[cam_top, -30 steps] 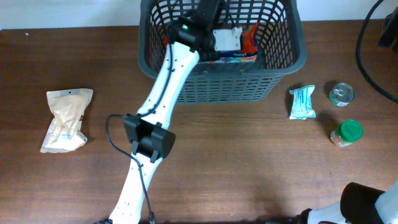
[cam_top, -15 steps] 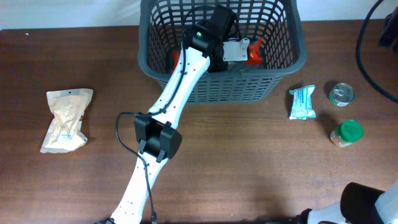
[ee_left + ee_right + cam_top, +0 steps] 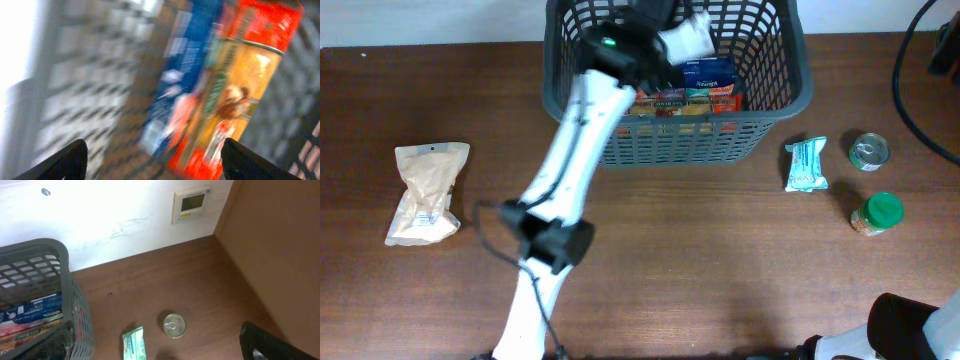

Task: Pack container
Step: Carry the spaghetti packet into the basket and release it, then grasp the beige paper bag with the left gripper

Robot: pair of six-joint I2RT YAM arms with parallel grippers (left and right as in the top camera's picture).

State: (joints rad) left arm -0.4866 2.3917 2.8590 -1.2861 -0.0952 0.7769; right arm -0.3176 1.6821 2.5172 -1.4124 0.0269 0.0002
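The left hand (image 3: 157, 162) hangs over the large dark grey slotted plastic basket (image 3: 680, 145), its fingers spread wide and empty above a blue packet (image 3: 185, 65) and an orange-red packet (image 3: 240, 90). The basket stands at the far edge of the brown wooden worktop (image 3: 720, 260). The right hand (image 3: 155, 345) gapes wide, empty.

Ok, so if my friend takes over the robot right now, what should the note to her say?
The left end effector is open, empty, above the inside of the basket.
The right end effector is open, empty, away from the basket.
Done: blue packet and red-orange packs lie in the basket.
Left: tan pouch on the table to the left; mint packet, tin can and green-lidded jar to the right.
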